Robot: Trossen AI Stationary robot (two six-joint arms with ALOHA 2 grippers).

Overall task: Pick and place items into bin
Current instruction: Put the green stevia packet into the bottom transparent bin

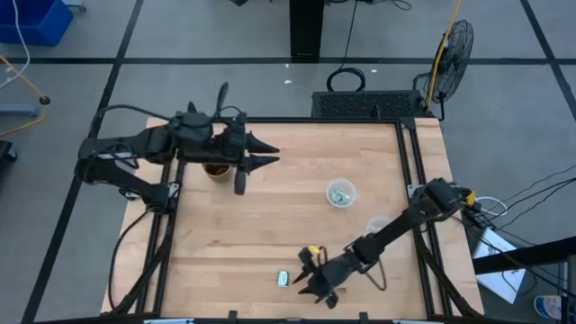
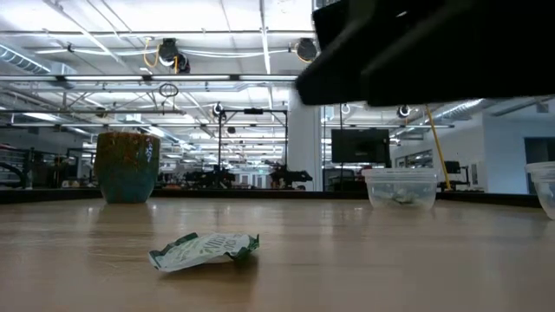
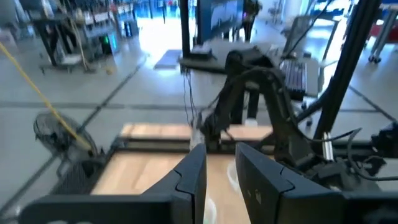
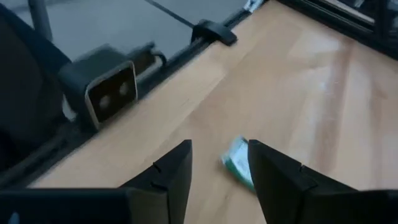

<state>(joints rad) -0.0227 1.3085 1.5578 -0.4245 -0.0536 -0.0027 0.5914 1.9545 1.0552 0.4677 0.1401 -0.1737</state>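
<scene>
- While the right gripper (image 1: pixel 306 279) hangs low over the bench (image 1: pixel 270 225) near its front edge, its fingers (image 4: pixel 171 171) stand apart with nothing between them.
- One green and white packet (image 1: pixel 283 278) lies flat on the bench just beside that gripper, on the side toward the left arm; in the right wrist view the packet (image 4: pixel 238 163) shows just past the fingertips, partly hidden by one finger.
- From the low view the same packet (image 2: pixel 205 250) looks crumpled and rests alone on the wood, with the right arm dark overhead.
- A clear bin (image 1: pixel 340 193) sits near the middle of the bench, well apart from the packet, with a few pale packets inside; it also shows in the low view (image 2: pixel 400 187).
- A second clear container (image 1: pixel 378 225) stands near the right arm.
- The left gripper (image 1: pixel 270 152) waits above the far left part of the bench, its fingers (image 3: pixel 189 177) apart and holding nothing.
- A mug (image 1: pixel 216 168) stands on the bench under the left arm, partly hidden by it.
</scene>
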